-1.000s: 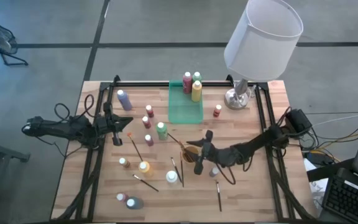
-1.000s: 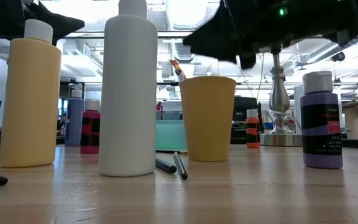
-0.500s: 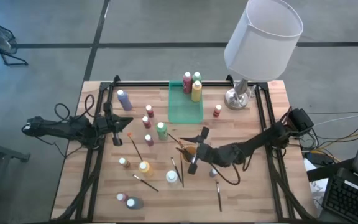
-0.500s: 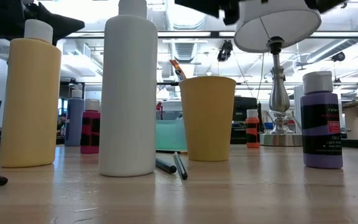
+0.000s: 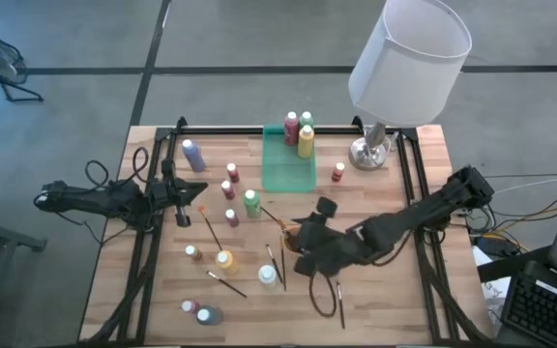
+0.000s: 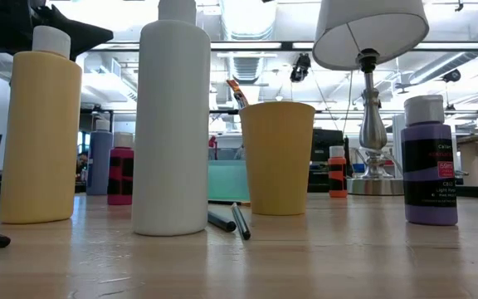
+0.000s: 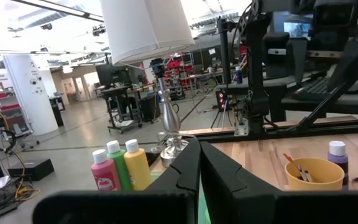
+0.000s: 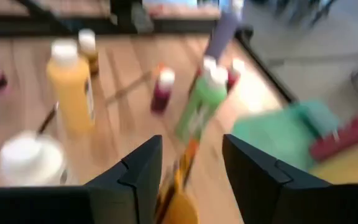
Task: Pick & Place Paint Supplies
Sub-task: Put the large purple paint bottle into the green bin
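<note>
Small paint bottles stand about the wooden table: green [image 5: 251,202], yellow [image 5: 224,259], white [image 5: 267,276], purple [image 6: 429,162]. Three more stand in the green tray [image 5: 288,166]. Thin brushes [image 5: 211,230] lie flat on the wood. An orange cup [image 6: 277,158] holds brushes, their ends leaning on its rim. My right gripper [image 8: 191,168] hangs open above the cup, which shows between its fingers [image 8: 179,193], untouched. My left gripper [image 7: 199,168] waits shut at the table's left [image 5: 187,198], holding nothing.
A lamp with a white shade [image 5: 409,58] stands on its metal base [image 5: 370,153] at the far right. A red bottle [image 5: 338,173] stands beside it. A brush [image 5: 340,302] lies near the front edge, under the right arm. Black frame rails run along both sides.
My right gripper has risen from just over the cup and left the top of the low view. It has tipped from nearly level to a steeper downward slant and drifted a little toward the near edge. The cup and bottles have stayed where they were.
</note>
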Motion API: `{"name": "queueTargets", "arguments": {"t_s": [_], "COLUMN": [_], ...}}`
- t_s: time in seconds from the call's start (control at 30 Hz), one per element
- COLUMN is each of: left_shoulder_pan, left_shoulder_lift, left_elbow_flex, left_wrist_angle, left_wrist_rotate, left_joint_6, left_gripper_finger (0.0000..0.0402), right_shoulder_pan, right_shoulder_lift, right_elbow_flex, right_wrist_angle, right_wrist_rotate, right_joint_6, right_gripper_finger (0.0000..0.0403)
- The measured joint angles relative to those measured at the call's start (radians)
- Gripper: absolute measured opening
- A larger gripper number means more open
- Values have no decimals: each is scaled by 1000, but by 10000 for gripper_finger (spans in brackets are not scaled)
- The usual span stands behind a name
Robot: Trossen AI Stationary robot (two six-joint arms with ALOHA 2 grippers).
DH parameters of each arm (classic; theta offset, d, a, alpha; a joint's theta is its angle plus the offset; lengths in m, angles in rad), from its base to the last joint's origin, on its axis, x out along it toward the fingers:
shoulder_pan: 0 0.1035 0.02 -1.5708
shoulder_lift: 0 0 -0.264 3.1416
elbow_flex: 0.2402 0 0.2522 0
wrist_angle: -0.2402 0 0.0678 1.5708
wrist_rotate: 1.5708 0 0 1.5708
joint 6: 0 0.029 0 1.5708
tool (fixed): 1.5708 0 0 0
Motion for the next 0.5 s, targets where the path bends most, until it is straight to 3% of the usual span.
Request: {"name": "queueTargets", "arguments": {"t_s": [0.17, 0.3, 0.37, 0.5], "left_shoulder_pan": [0, 0, 0, 0], "left_shoulder_lift": [0, 0, 0, 0], "left_elbow_flex": [0, 0, 0, 0], "left_wrist_angle": [-4, -8, -9, -9], "left_wrist_rotate": [0, 0, 0, 0], "left_joint_6": [0, 0, 0, 0], "left_gripper_finger": [16, 16, 16, 16], "right_shoulder_pan": [82, 141, 165, 224], "right_shoulder_lift": [-10, -16, -16, -15], "right_elbow_flex": [110, 148, 147, 125], "right_wrist_angle": [-366, -589, -656, -686], "right_wrist_rotate": [-22, -197, -296, -371], "right_joint_6": [313, 521, 635, 794], "right_gripper_finger": [146, 133, 127, 115]}}
